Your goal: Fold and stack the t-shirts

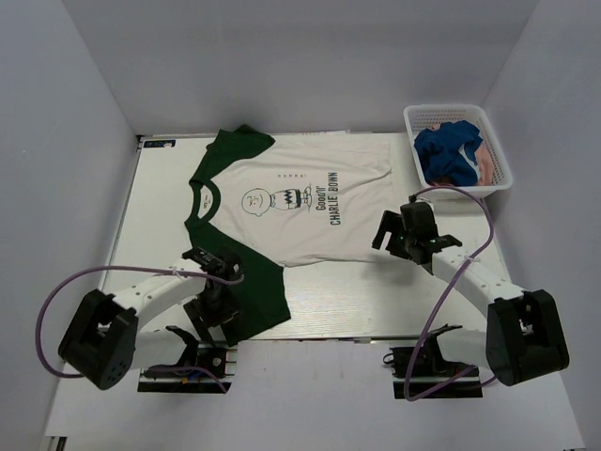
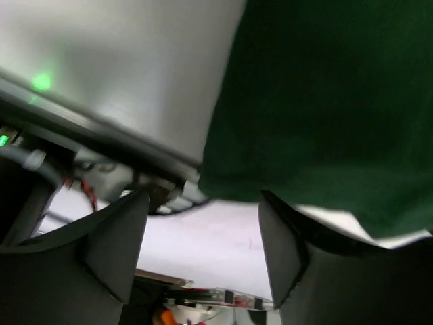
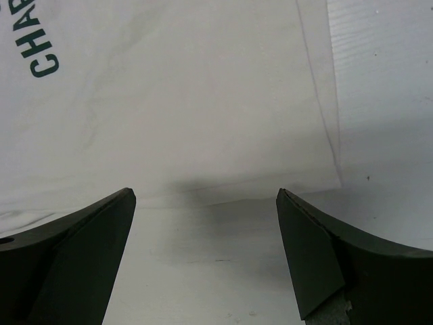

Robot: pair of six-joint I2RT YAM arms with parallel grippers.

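From above, the cream t-shirt (image 1: pixel 300 202) lies spread flat on the table (image 1: pixel 160 216). Its near green sleeve (image 1: pixel 258 287) is right beside the left gripper (image 1: pixel 216 305), and its hem is just ahead of the right gripper (image 1: pixel 387 232). Blue t-shirt (image 1: pixel 449 150) and pink t-shirt (image 1: pixel 488 167) sit in the basket (image 1: pixel 418 117), beyond the right gripper.

Left wrist: the fingers (image 2: pixel 115 250) are spread and hold nothing, with the sleeve's edge just past their tips.

Right wrist: the fingers (image 3: pixel 74 264) are wide apart and empty, with the cream hem directly in front.

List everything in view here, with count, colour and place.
cream shirt: 1, cream with green sleeves and dark print, spread flat mid-table
blue shirt: 1, blue, crumpled in basket
pink shirt: 1, pink, in basket, right of blue shirt
basket: 1, white, table's far right corner
table: 1, white
cables: 2, purple, one looping off each arm
left gripper: 1, black, open, by near green sleeve's edge
right gripper: 1, black, open, at cream shirt's hem corner
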